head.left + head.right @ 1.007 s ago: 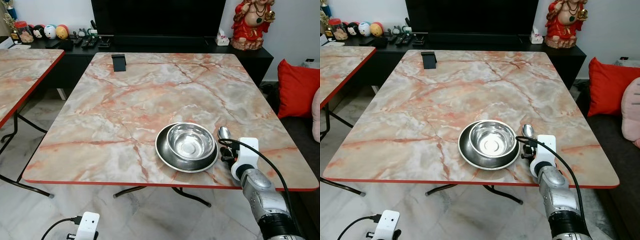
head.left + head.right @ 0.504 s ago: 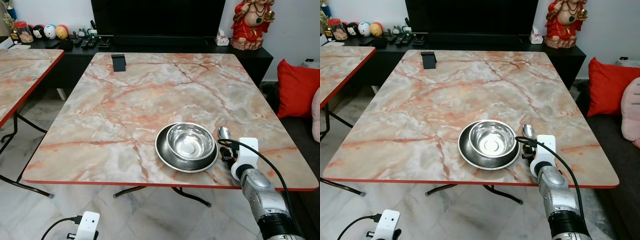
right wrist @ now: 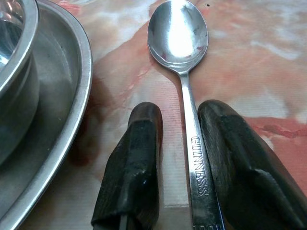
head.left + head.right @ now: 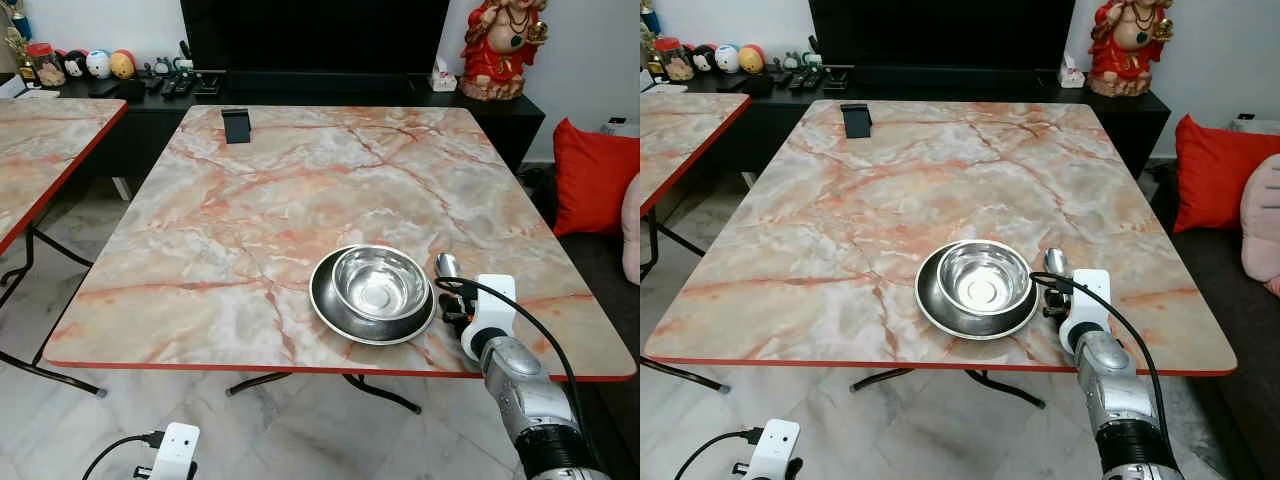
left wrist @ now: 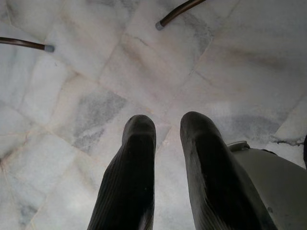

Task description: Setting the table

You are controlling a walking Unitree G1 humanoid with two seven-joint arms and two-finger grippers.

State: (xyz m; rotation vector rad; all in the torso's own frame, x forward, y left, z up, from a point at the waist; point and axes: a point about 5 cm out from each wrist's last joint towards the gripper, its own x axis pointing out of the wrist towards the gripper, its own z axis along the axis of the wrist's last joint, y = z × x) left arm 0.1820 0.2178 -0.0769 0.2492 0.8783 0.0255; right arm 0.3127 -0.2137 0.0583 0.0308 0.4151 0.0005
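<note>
Three steel pieces made up the place setting near the front right edge of the marble table (image 4: 250, 200): a bowl (image 4: 380, 281) nested in a plate (image 4: 330, 305), and a spoon (image 3: 180, 40) lying flat just to the right of the plate, bowl end pointing away from the robot. The right gripper (image 3: 182, 158) sat low over the spoon's handle, one finger on each side. Its fingers (image 3: 132, 172) stood slightly parted, with a gap beside the handle, so the spoon appeared released rather than clamped. This placement matched cutlery laid beside the dish. The left gripper (image 5: 165, 158) hung idle over the floor, fingers slightly apart and holding nothing.
</note>
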